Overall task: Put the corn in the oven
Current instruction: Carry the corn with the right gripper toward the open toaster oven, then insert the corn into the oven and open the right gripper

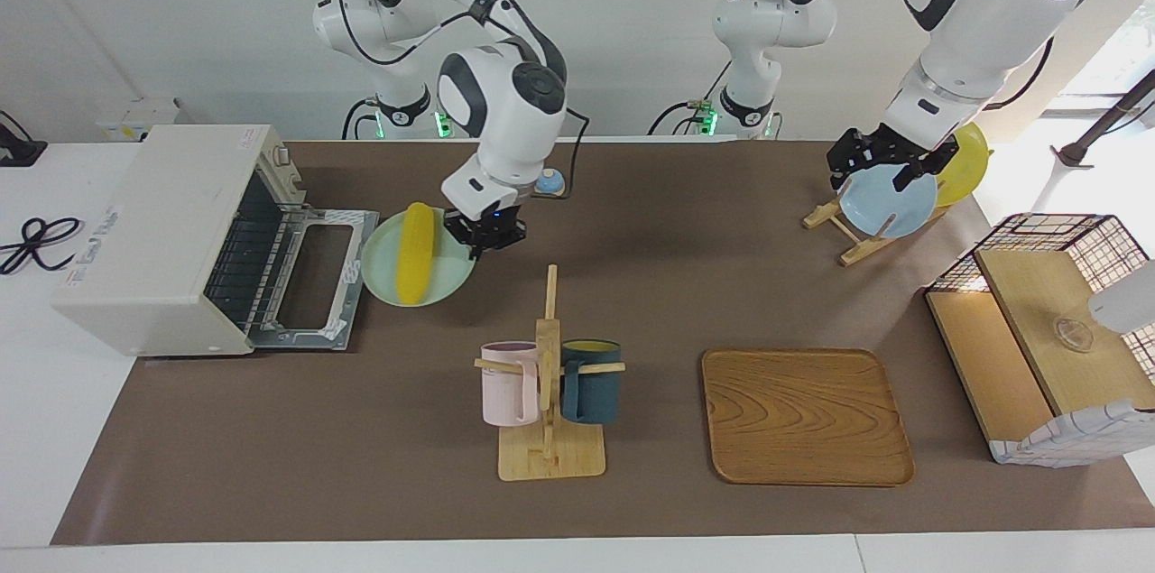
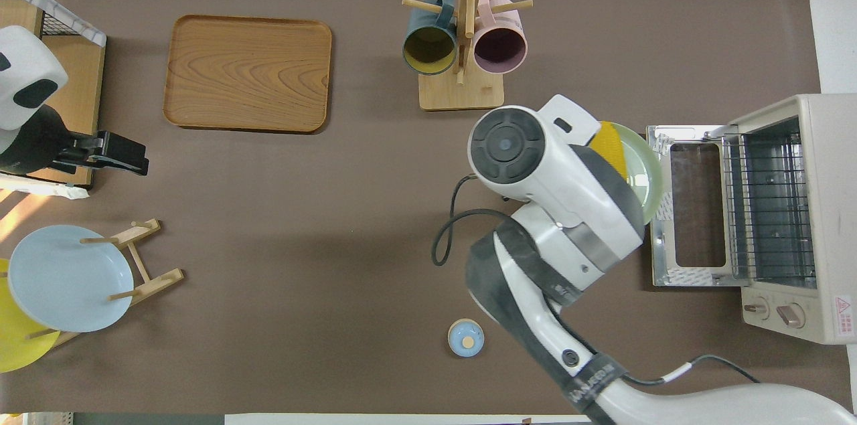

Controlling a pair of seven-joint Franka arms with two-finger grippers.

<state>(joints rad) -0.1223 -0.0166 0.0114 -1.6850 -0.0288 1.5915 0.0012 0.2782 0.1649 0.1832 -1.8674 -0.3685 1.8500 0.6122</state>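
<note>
Lying on the teal plate (image 1: 388, 271), the corn (image 1: 416, 252) seemingly untouched.

Robot lab w/ mock kitchen: two Franka arms bolted at desk edge (image 1: 632, 546), bare white walls, loose cables.

We take the oven (image 1: 171, 235) as landmark. Its door (image 1: 311, 280) lies folded down flat on the table, leaving the mouth open with the wire rack (image 2: 766, 201) exposed. Just beside the door's outer edge is the pale green plate (image 1: 456, 271) bearing the corn (image 1: 416, 252); the right gripper (image 1: 483, 235) holds the plate up by its rim, on the side away from the oven. The mug rack (image 1: 548, 374) stands well apart, farther from the robots, with bare mat between.
</note>
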